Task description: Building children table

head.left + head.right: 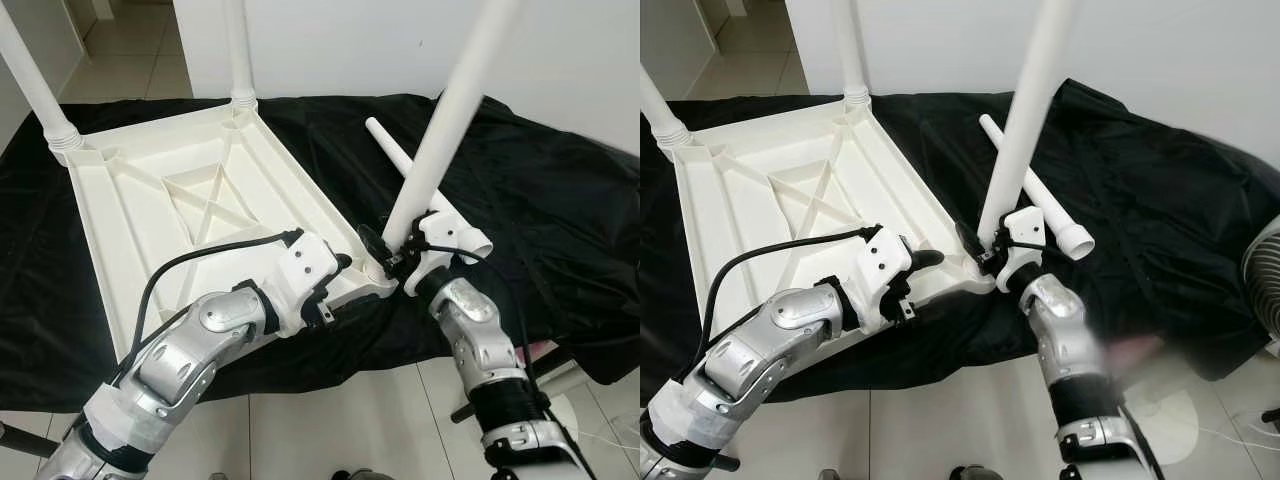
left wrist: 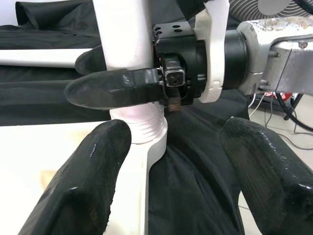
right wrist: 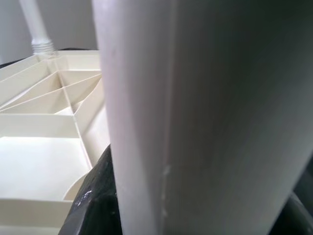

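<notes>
Holding with my right gripper (image 1: 392, 254), fingers clamped on the third leg (image 1: 445, 130) just above the near corner socket (image 1: 378, 272) of the upturned tabletop (image 1: 200, 200); its long axis tilts right, off vertical. My left gripper (image 1: 345, 262), fingers spread, hovers by that corner. A spare leg (image 1: 425, 185) lies beyond on the black cloth (image 1: 540, 190).

Tight at the near corner of the upturned white plastic tabletop (image 1: 190, 190): the right gripper (image 1: 385, 252) clamps the tall white leg (image 1: 445, 130), the left gripper (image 2: 171, 161), fingers spread, sits just beside. A loose white leg (image 1: 420, 180) blocks the black cloth (image 1: 560, 200) behind; farther right lies open.
</notes>
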Motion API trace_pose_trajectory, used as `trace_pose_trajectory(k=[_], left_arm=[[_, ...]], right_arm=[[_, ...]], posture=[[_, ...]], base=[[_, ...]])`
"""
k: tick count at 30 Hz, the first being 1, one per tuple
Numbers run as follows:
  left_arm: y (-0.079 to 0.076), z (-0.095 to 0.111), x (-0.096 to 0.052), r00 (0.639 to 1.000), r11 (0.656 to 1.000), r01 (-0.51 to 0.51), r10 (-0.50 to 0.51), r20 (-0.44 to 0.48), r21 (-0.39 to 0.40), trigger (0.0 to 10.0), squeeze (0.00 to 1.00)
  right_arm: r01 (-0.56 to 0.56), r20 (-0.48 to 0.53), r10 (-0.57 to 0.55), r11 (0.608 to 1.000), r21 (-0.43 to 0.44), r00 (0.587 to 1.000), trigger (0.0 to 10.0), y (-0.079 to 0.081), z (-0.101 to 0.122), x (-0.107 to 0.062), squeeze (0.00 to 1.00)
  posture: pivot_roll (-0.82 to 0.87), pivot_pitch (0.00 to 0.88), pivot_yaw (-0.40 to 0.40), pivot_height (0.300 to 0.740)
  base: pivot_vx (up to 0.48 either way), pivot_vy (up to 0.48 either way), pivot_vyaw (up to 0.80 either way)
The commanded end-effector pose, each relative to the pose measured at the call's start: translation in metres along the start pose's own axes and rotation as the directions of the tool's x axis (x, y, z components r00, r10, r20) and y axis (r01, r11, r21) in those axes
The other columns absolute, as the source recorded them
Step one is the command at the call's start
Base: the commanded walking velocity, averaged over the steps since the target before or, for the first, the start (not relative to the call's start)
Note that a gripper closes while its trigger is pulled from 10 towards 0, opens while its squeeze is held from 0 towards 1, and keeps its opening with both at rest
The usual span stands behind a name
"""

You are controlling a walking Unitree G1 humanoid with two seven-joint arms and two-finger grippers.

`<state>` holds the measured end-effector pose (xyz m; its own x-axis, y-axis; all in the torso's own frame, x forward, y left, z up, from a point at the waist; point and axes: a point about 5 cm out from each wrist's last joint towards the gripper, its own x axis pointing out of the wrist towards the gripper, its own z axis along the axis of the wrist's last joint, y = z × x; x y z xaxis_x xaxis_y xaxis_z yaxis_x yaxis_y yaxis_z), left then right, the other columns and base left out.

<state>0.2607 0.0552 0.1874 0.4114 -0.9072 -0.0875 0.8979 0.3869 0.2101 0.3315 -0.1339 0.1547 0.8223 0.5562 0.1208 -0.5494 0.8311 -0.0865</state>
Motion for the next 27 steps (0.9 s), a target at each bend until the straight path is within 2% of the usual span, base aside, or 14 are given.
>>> trace_pose_trajectory(k=[1, 7, 11, 17, 22, 24, 27], left_arm=[[-0.004, 0.003, -0.001, 0.996, 0.995, 0.094, -0.094, 0.000, 0.015, 10.0, 0.00], [-0.004, 0.003, -0.001, 0.996, 0.996, 0.090, -0.090, 0.002, 0.014, 10.0, 0.00], [-0.003, 0.003, -0.001, 0.996, 0.996, 0.086, -0.086, 0.001, 0.013, 10.0, 0.00], [-0.003, 0.004, -0.002, 0.996, 0.996, 0.086, -0.086, -0.002, 0.015, 10.0, 0.00], [-0.002, 0.004, -0.003, 0.996, 0.996, 0.085, -0.085, -0.002, 0.015, 10.0, 0.00], [-0.003, 0.004, -0.003, 0.996, 0.996, 0.089, -0.089, -0.002, 0.015, 10.0, 0.00], [-0.003, 0.004, -0.002, 0.996, 0.996, 0.090, -0.090, -0.002, 0.015, 10.0, 0.00]], right_arm=[[-0.024, -0.197, 0.040, 0.996, 0.084, 0.980, 10.0, 0.010, -0.040, -0.010, 0.00], [-0.060, -0.232, 0.069, 0.997, 0.044, 0.970, 10.0, 0.006, -0.041, -0.010, 0.00], [-0.041, -0.248, 0.050, 0.998, 0.041, 0.967, 10.0, 0.003, -0.042, -0.012, 0.00], [0.021, -0.212, -0.008, 0.998, 0.060, 0.977, 10.0, 0.009, -0.039, -0.009, 0.00], [0.119, -0.155, -0.104, 0.989, 0.092, 0.982, 10.0, 0.022, -0.034, -0.005, 0.00], [0.267, -0.127, -0.252, 0.956, 0.119, 0.959, 10.0, 0.027, -0.028, 0.001, 0.00], [0.306, -0.122, -0.291, 0.944, 0.124, 0.949, 10.0, 0.027, -0.026, 0.002, 0.00]], posture=[[-0.03, 0.113, -0.005, 0.740], [-0.02, 0.112, -0.011, 0.740], [-0.02, 0.112, -0.012, 0.740], [-0.02, 0.114, -0.011, 0.740], [-0.02, 0.111, -0.011, 0.740], [-0.02, 0.111, -0.011, 0.740], [-0.02, 0.103, -0.016, 0.740]], base=[[0.000, 0.000, 0.00], [0.000, 0.000, 0.00], [0.000, 0.000, 0.00], [0.000, 0.000, 0.00], [0.000, 0.000, 0.00], [0.000, 0.000, 0.00], [0.000, 0.000, 0.00]])
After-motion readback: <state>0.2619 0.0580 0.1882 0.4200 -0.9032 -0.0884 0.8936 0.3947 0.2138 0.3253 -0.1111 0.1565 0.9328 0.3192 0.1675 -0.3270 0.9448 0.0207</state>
